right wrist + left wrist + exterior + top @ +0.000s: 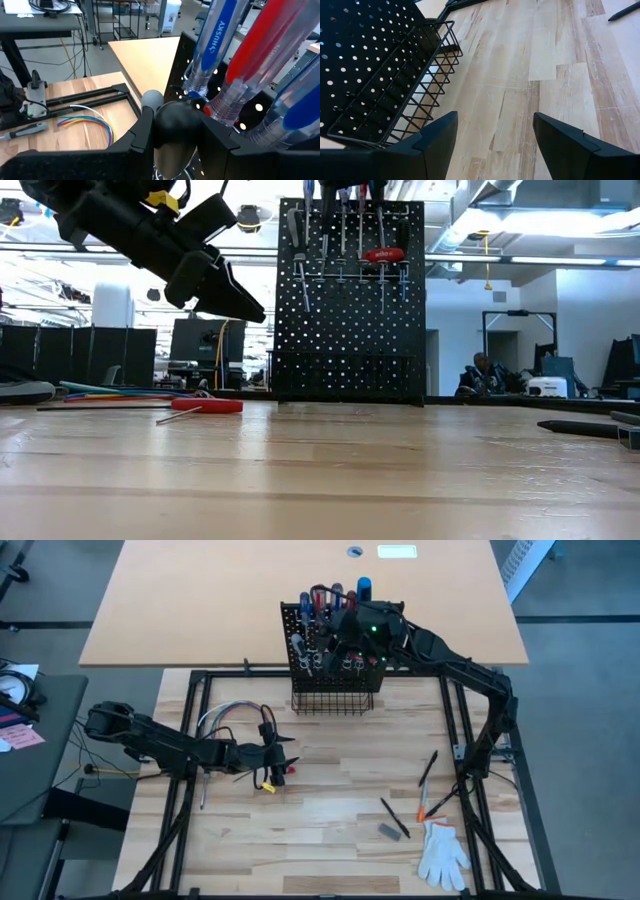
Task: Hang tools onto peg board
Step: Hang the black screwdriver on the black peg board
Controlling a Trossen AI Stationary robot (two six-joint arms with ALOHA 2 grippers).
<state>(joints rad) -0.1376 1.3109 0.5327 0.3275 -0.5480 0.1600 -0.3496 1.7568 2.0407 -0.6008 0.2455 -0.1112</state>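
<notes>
At the peg board point(330, 650), the right tool point(175, 137) is closed part-way on a black-handled driver point(175, 122), its rounded grip pinched between the two fingers beside the blue and red drivers already standing in the silver rings. The left tool point(283, 755) hangs over the table point(330, 840) with its fingers spread wide and nothing between them, just above a red-handled screwdriver point(205, 406) that lies flat near the loop of coloured wires point(225, 715). More slim dark tools point(428, 768) lie well apart on the right side of the table, near a white glove point(442, 852).

These drivers look light and stiff, and the smooth plastic handles are likely slippery. The handle is the place to take hold (the thin metal shaft gives the fingers little to bite on). A grip near the handle's middle would probably keep the shaft from swinging as it is threaded down through a ring.
</notes>
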